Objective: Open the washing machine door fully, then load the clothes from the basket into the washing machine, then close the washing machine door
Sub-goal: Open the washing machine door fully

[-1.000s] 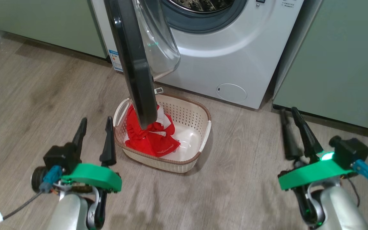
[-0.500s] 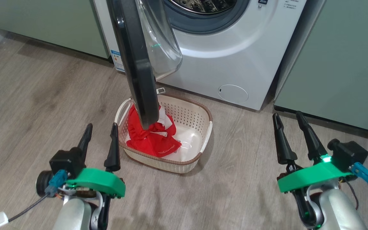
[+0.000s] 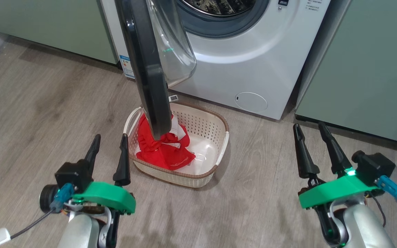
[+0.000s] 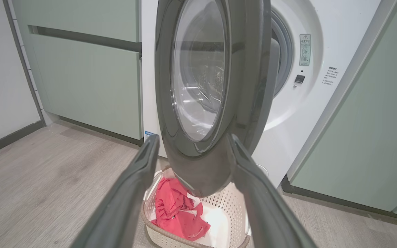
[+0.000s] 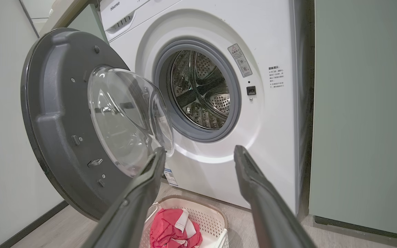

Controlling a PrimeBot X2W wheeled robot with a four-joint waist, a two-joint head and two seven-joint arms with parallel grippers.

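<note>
Door (image 3: 148,69) overhangs basket (image 3: 198,177); drum mouth (image 5: 198,89) unobstructed.

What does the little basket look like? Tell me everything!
The basket is small, rectangular with rounded corners, cream plastic, with holes in its sides, a brown rim and white loop handles. It sits upright on the wood floor before the washer, beneath the open door's lower edge. Red clothes fill its left side; its right side shows white bottom.
</note>
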